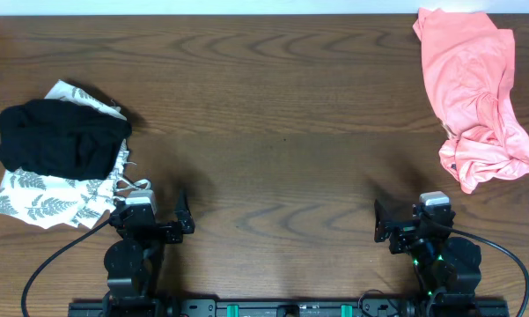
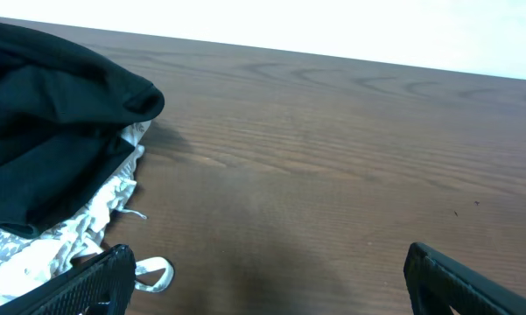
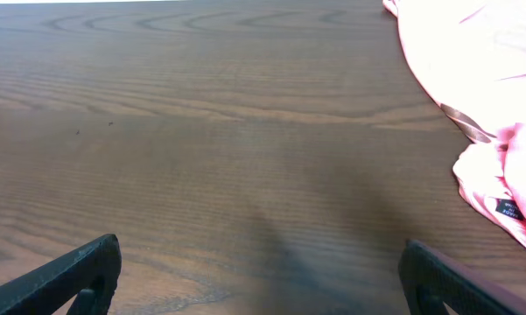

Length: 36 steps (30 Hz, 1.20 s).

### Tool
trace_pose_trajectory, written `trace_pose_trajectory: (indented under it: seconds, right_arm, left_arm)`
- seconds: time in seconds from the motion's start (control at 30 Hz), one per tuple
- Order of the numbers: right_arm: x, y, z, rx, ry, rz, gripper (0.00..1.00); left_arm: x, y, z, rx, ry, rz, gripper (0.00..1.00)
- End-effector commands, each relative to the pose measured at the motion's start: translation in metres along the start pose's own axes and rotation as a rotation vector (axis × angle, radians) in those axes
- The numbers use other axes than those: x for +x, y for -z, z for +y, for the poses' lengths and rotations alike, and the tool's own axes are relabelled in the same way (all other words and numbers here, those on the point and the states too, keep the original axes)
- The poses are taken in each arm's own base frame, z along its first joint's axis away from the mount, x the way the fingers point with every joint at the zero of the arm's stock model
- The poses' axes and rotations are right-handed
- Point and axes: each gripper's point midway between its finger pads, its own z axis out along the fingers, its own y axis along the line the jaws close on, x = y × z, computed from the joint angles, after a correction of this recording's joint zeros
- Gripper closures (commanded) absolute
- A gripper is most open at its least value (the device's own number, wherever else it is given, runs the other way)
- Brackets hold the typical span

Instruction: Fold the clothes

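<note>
- Left gripper [image 2: 276,289]: jaws spread as wide as they go, nothing between them. It is parked raised at the near edge of the table [image 1: 273,114], probably a rest pose before work starts.
- Right gripper [image 3: 263,284]: likewise fully spread and empty, parked at the near edge on its own side. Only bare wood shows between its fingertips [image 3: 61,280].
- Salmon-pink T-shirt [image 1: 475,97]: the item to be folded. It lies crumpled at the far right corner, well apart from both grippers and nearer the right one. It is bunched and twisted towards its near end and flatter towards the far edge. Judged unfolded, with no step of the task done yet. It will probably need pulling to the open middle and spreading flat.
- Shirt markings: a small dark tag [image 3: 510,207] sits on the near bunched part, its pale print too small to read. A bronze-brown streak [image 3: 464,122] shows along one fold. No lettering is legible.
- Black garment [image 1: 62,136]: a soft heap at the left, lying on top of the white one, just beyond the left gripper. No label seen.
- White garment with grey leaf print [image 1: 44,198]: under and in front of the black one. A white cord loop [image 2: 153,276] trails beside the left fingertip. No writing seen.
</note>
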Motion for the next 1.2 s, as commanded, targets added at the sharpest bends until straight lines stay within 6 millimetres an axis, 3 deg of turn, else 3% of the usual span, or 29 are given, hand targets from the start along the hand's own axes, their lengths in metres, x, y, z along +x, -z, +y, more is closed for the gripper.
trace_pose_trajectory:
  seconds: [0.0, 0.9, 1.17]
  right_arm:
    - [0.0, 0.0, -0.001, 0.0, -0.015, -0.005, 0.01]
    - [-0.001, 0.0, -0.003, 0.014, 0.003, -0.009, 0.01]
    - [-0.002, 0.001, 0.012, -0.072, -0.165, -0.005, 0.01]
  left_arm:
    - [0.01, -0.003, 0.001, 0.003, -0.007, 0.021, 0.02]
    - [0.01, -0.003, 0.001, 0.003, -0.007, 0.021, 0.02]
    - [0.01, -0.003, 0.001, 0.003, -0.007, 0.021, 0.02]
